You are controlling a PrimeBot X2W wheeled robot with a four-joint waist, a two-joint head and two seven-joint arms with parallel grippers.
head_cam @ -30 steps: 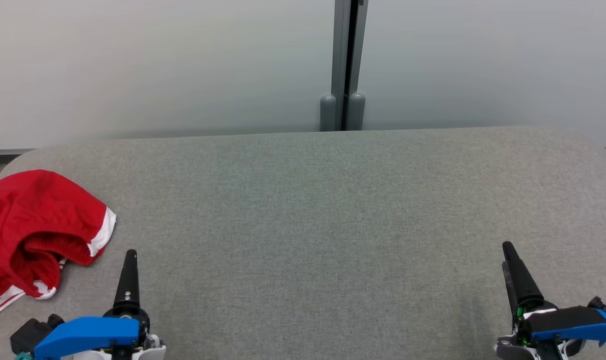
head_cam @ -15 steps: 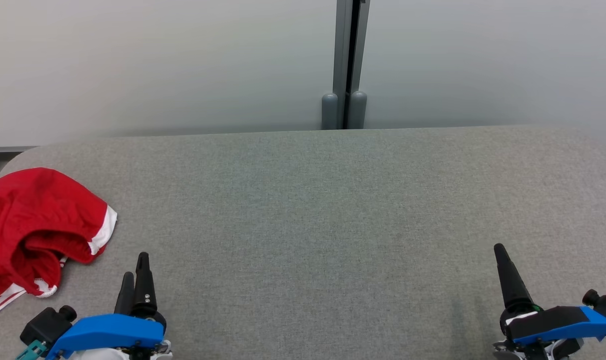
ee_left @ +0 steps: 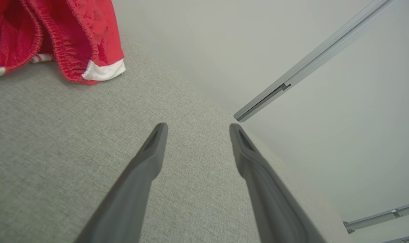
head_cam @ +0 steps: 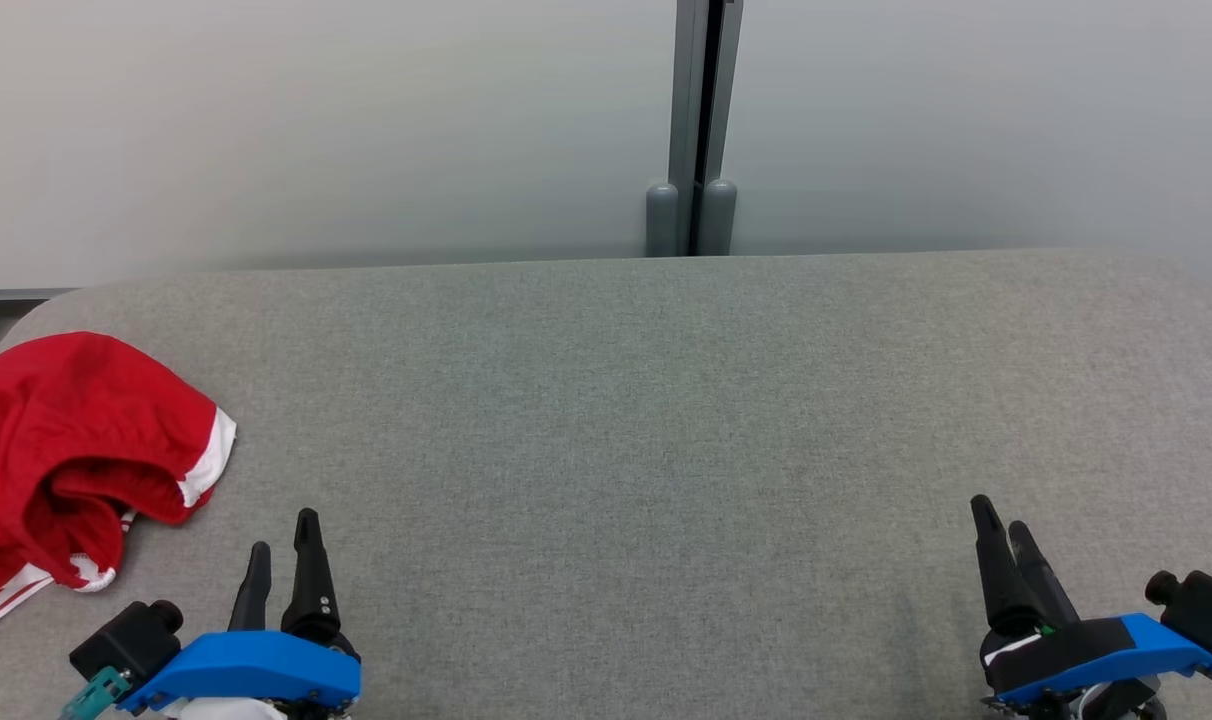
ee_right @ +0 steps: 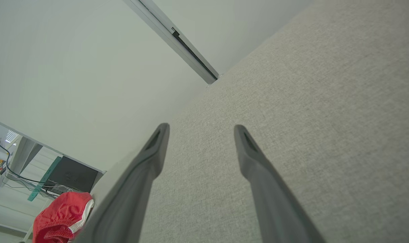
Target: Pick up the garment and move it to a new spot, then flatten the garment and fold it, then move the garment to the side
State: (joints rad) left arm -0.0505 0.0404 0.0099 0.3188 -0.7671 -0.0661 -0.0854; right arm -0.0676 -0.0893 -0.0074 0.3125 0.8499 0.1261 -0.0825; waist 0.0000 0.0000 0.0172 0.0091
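Note:
The garment (head_cam: 66,455) is red with white trim and lies crumpled at the table's left edge. It fills the upper left corner of the left wrist view (ee_left: 56,33) and sits small at the bottom left of the right wrist view (ee_right: 61,216). My left gripper (head_cam: 284,530) stands open near the front edge, just right of the garment and apart from it, with nothing between its fingers (ee_left: 194,126). Far off at the front right, my right gripper (head_cam: 998,512) is open and empty over bare cloth (ee_right: 201,127).
A grey fabric-covered table (head_cam: 646,400) spans the head view, with rounded far corners. A pale wall with a grey vertical post (head_cam: 694,130) stands right behind its far edge. Beyond the table's left end sit a dark box and cables (ee_right: 69,175).
Both grippers have rolled about their wrists, so both fingers of each now show. The left gripper and the right gripper stayed in about the same place. The garment has not moved.

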